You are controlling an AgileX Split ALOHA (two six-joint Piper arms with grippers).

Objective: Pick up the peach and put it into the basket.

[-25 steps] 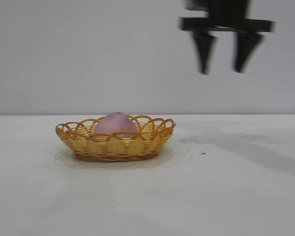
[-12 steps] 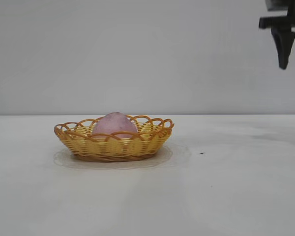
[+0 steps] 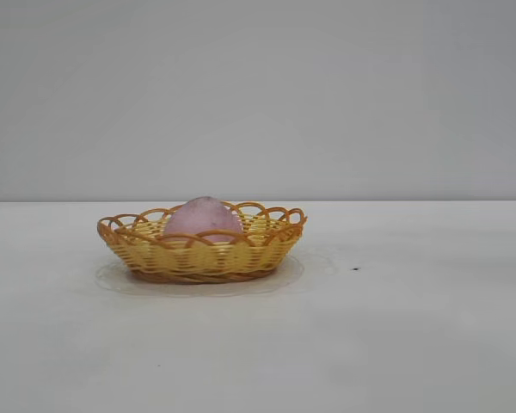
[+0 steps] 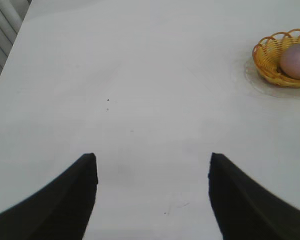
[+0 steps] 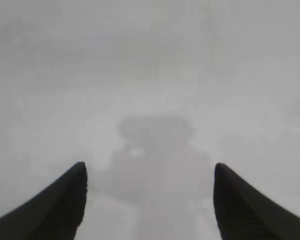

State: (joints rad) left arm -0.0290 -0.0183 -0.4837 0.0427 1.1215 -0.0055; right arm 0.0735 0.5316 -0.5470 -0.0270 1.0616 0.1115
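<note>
The pink-mauve peach (image 3: 202,218) sits inside the yellow-tan wicker basket (image 3: 202,255) on the white table. Both also show in the left wrist view, the peach (image 4: 296,61) in the basket (image 4: 268,59), far off to one side. My left gripper (image 4: 152,165) is open and empty over bare table, well away from the basket. My right gripper (image 5: 150,172) is open and empty, with only bare table and its own shadow under it. Neither gripper shows in the exterior view.
A small dark speck (image 3: 355,268) lies on the table right of the basket. A table edge and a slatted wall (image 4: 2,35) show in the left wrist view.
My right gripper, open and empty above and right of the basket, has moved right and out of the exterior view. The peach and basket have not moved.
</note>
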